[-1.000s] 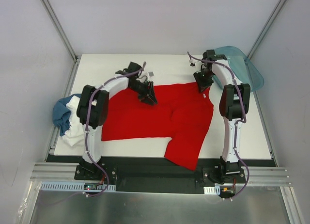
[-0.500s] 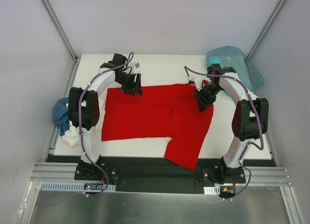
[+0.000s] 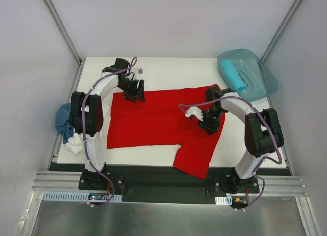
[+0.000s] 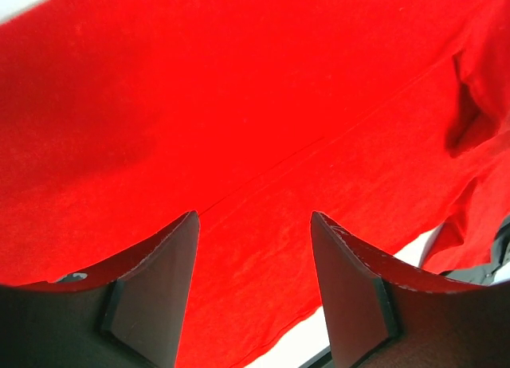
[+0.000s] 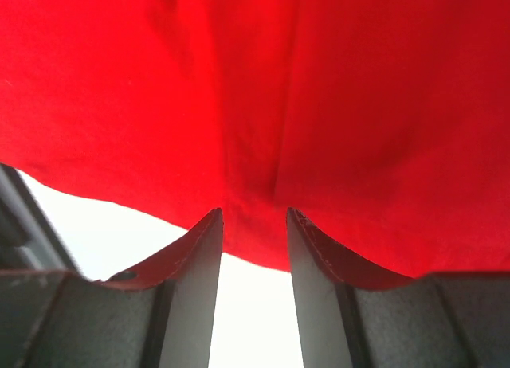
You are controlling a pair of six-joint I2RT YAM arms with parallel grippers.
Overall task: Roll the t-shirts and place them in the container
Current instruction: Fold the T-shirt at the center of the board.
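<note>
1. Your red t-shirt (image 3: pixel 153 121) lies spread across the middle of the white table (image 3: pixel 168 72). Its body is flat on the left, with rumpled folds toward the right.
2. One lobe of the red cloth runs down to the near edge of the table on the right and just overlaps the dark strip there.
3. In the left wrist view the red t-shirt (image 4: pixel 239 105) fills nearly the whole picture, and a thin crease line crosses it.
4. Your left gripper (image 3: pixel 134 93) sits at the far left corner of the red t-shirt. In its own camera the left gripper (image 4: pixel 253 221) has its fingers spread wide over the cloth, with nothing between them.
5. Your right gripper (image 3: pixel 208 124) is over the rumpled right part of the shirt. In its wrist view the right gripper (image 5: pixel 253 217) shows a narrower gap. In that gap you see the edge of the red t-shirt (image 5: pixel 319 105) and bare table, and no cloth is pinched.
6. The turquoise t-shirt (image 3: pixel 233 75) lies rolled inside the teal tub (image 3: pixel 260 67) at the far right corner.
7. The blue t-shirt (image 3: pixel 63 121) and the white t-shirt (image 3: pixel 77 143) are heaped together at the left edge of the table, behind your left arm.
</note>
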